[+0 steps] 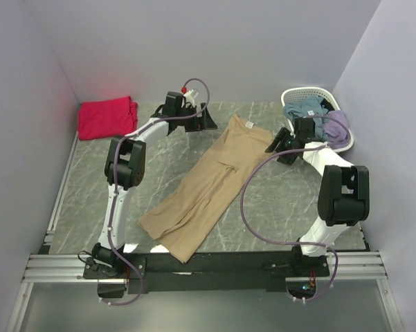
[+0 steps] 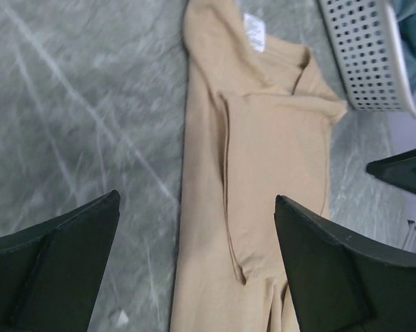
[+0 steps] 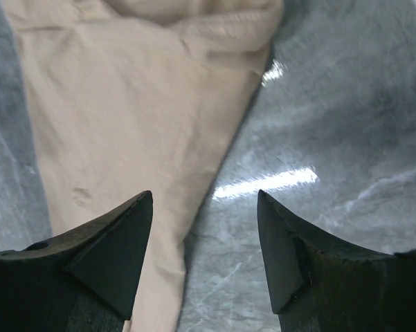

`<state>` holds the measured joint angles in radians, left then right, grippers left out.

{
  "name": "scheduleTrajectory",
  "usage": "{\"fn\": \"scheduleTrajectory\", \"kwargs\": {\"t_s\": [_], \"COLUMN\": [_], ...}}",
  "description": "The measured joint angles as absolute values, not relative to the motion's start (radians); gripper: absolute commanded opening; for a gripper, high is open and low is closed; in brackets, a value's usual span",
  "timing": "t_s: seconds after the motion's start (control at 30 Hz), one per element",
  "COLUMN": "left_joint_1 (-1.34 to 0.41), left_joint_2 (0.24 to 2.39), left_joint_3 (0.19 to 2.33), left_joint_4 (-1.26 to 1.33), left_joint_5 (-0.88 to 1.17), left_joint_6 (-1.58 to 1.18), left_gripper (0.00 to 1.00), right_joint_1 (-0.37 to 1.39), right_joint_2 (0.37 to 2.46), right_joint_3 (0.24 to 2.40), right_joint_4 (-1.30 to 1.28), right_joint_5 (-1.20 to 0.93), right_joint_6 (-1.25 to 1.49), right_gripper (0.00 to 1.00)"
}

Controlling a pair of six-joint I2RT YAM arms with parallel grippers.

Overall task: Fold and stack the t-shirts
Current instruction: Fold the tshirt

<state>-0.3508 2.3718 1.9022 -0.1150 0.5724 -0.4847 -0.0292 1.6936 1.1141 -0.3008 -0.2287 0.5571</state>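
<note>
Beneath the right fingers, apart and empty like the left fingers, the tan t-shirt lies folded lengthwise on the table, its edge between the tips, where a shallow closure would likely catch one layer and pull the fold open.

The left arm at the left of the frame and the right arm at the right are built of white links and black joint housings, a purple-grey cable is run along each, and black wedge-shaped fingers are fitted.
</note>
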Motion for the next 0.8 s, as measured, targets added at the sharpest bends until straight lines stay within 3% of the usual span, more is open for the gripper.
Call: {"fn": "scheduleTrajectory", "kwargs": {"t_s": [0.43,0.8], "left_joint_1": [-0.348,-0.436], "left_joint_2": [2.614,2.628], "left_joint_3": [2.160,2.256], "left_joint_4": [-0.142,-0.316], "left_joint_5": [0.820,0.755], "left_joint_6": [-0.457,-0.276], "left_gripper": [1.00,0.99], "right_joint_1": [-0.031,-0.031], "right_joint_2": [1.799,1.884], "right_joint_3": [1.074,1.147], "right_joint_4": [-0.250,-0.222], "right_joint_5": [-0.257,-0.304], "right_joint_6": [0.577,0.612], "right_gripper": [0.68,0.66]}}
